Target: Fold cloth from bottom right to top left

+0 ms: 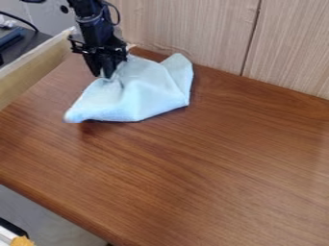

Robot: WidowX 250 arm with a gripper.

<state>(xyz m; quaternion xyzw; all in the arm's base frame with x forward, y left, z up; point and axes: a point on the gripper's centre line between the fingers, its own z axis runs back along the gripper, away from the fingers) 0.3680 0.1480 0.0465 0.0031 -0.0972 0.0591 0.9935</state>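
Cloth [145, 96], pale blue, sits near the far edge of the brown wooden bench [218, 168], toward the upper left of the camera view. It is rumpled: folds run together at its upper left, beside the end effector [107, 76], one rounded corner sticks up at the upper right, and another corner points to the lower left with a dark shadow just under it. The end effector hangs down from the top edge on the black arm [93, 21], its tips pressed in on the gathered cloth, pinching it. Behind the bench stands a light wood-grain panel [193, 29]; a pale wooden rail [29, 69] slants along the left. At the bottom left corner is a small orange item [22, 241].
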